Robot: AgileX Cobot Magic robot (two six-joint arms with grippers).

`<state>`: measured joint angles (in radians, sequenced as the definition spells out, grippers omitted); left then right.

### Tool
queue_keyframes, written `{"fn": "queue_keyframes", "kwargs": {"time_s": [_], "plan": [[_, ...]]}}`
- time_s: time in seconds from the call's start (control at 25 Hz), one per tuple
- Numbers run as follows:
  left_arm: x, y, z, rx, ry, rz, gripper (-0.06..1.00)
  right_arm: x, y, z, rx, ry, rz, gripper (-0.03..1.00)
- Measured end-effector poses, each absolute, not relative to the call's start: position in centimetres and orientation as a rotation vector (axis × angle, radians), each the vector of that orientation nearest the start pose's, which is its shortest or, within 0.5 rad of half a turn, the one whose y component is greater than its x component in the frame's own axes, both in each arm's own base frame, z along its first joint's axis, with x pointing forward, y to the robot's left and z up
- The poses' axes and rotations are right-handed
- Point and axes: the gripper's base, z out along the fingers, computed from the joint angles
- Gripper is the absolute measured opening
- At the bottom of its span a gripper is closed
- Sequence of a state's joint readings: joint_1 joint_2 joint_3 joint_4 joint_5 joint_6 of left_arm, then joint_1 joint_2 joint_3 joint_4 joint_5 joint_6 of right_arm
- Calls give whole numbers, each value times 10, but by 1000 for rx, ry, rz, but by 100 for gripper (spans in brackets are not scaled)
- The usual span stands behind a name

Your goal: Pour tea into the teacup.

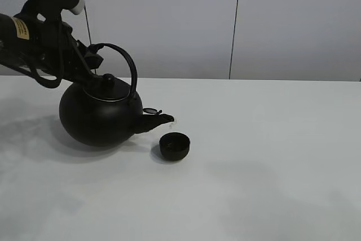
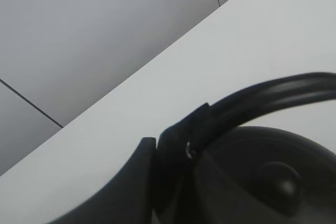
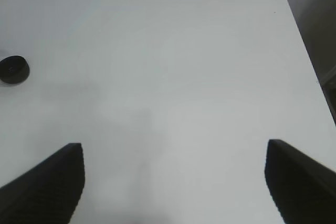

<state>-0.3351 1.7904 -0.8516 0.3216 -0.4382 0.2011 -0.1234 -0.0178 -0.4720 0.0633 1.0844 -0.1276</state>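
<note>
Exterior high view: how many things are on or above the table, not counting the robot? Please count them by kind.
kettle: 1
teacup: 1
Total: 2

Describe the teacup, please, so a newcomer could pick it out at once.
On the white table, find the big round black kettle at the left. By its spout stands the teacup. It is small, low, black and handleless, far smaller than the kettle.
</note>
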Motion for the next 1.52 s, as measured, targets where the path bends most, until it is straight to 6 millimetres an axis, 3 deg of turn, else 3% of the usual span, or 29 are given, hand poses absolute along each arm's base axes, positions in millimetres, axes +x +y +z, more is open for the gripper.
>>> {"fn": "queue_keyframes", "kwargs": {"time_s": [0.84, 1.24, 1.52], "plan": [[338, -130, 177, 891, 1812, -27, 11, -5, 6, 268, -8, 2078, -77, 64], [340, -132, 182, 741, 1809, -132, 11, -5, 6, 268, -8, 2078, -77, 64], [338, -113, 178, 577, 1800, -191, 11, -5, 6, 268, -8, 2078, -77, 64]]}}
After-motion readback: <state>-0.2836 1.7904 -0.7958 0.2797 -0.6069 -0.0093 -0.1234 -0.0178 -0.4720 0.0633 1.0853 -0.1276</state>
